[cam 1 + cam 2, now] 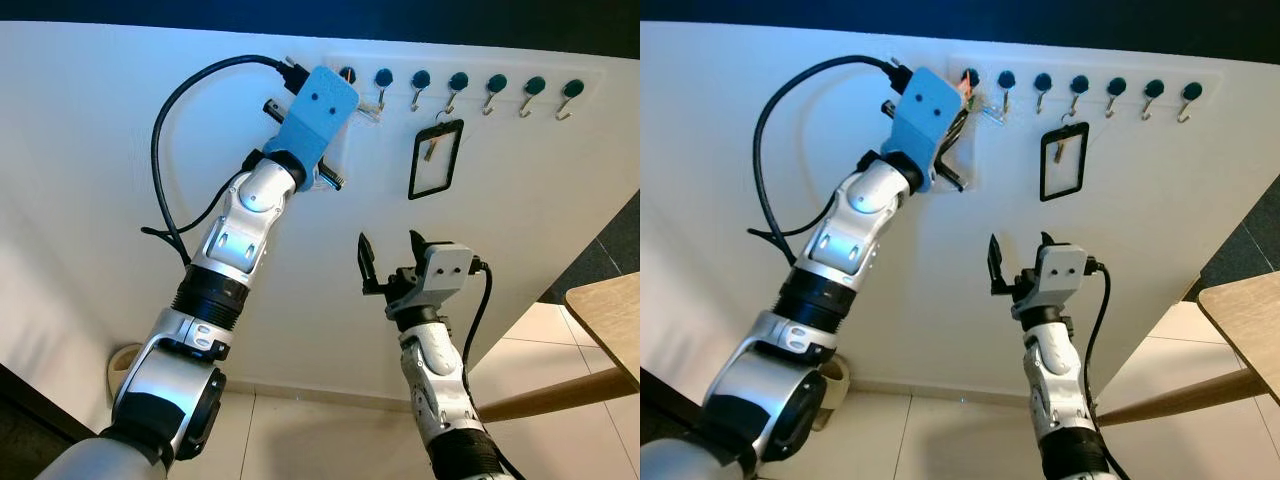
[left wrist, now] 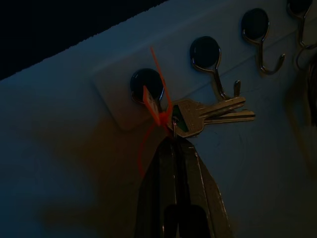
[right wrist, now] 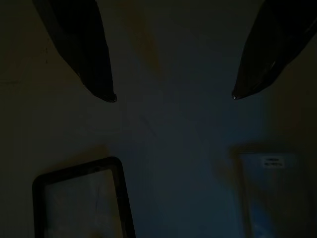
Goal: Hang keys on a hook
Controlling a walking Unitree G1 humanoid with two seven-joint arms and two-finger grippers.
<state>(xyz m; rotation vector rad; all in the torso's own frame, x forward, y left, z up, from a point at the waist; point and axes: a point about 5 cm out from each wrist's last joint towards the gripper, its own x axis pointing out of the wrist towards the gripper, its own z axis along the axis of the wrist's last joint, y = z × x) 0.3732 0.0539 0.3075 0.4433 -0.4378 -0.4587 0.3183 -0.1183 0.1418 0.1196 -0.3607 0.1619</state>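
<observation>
Up at the first hook (image 2: 147, 85) the left gripper (image 2: 174, 144) pinches the keys (image 2: 208, 113) by their ring, light, stiff, slippery metal that dangles, while the right gripper (image 1: 390, 250) waits spread below.

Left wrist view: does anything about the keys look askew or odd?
Yes. The keys jut out sideways rather than hanging down, pinched at the ring by the left gripper, with an orange zip tie looped at the first hook.

Head stereo pair looks down over the wall and its hook rail (image 1: 460, 85); left wrist cam sits right up close to that rail, right wrist cam further below it.
</observation>
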